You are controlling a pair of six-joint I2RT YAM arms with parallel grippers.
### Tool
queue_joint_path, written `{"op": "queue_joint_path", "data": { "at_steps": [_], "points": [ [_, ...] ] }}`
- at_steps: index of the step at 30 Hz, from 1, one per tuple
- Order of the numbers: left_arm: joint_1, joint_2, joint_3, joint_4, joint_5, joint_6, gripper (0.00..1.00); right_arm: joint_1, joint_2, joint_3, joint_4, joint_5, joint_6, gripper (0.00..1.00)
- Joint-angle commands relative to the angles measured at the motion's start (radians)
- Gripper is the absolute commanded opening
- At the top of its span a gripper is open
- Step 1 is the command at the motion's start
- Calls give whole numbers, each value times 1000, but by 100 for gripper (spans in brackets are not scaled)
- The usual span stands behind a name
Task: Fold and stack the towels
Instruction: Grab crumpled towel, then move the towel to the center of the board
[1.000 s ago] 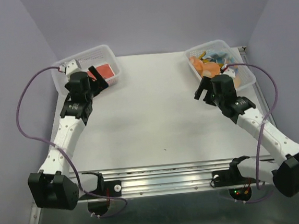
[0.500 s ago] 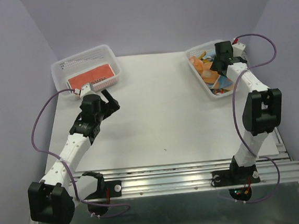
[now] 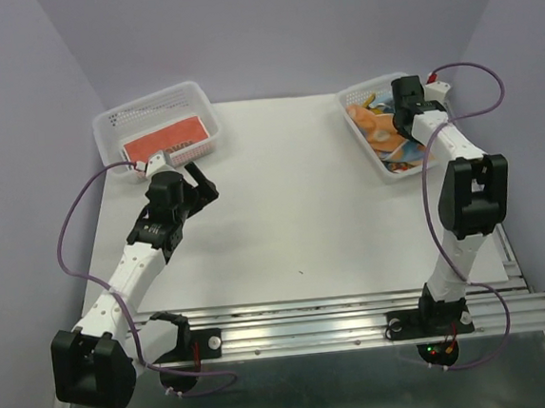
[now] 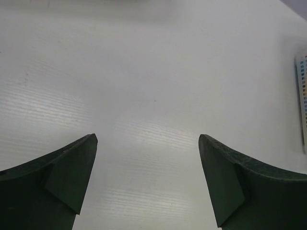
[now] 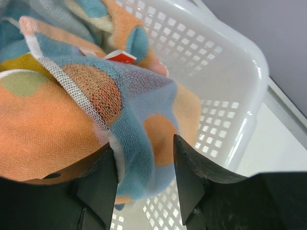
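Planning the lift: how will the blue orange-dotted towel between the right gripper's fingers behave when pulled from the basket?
Probably floppy: the dotted towel lies bunched in soft folds. Its looped terry should resist slipping. It may drag neighbouring towels tangled with it.

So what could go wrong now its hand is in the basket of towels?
The right gripper is closing on only a small fold of the dotted towel, so the towel might slip free when lifted. The orange towel lies bunched against it and could get dragged out too. The basket looks light and sits near the far corner of the table, so a snagged towel might tug it along.
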Motion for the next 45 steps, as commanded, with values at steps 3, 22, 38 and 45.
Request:
{"op": "queue_joint_path", "data": {
  "at_steps": [3,22,38,45],
  "points": [
    [-4,1,20,34,-14,12,99,-25,-96,-39,6,101,19,51],
    [-5,-8,17,52,64,13,99,-68,-300,180,72,-97,-233,1],
    [-5,-78,31,65,120,-33,99,-49,-445,662,-34,-997,-248,2],
    [-5,-110,13,55,129,-62,99,156,-527,468,107,-1292,-125,2]
  ]
}}
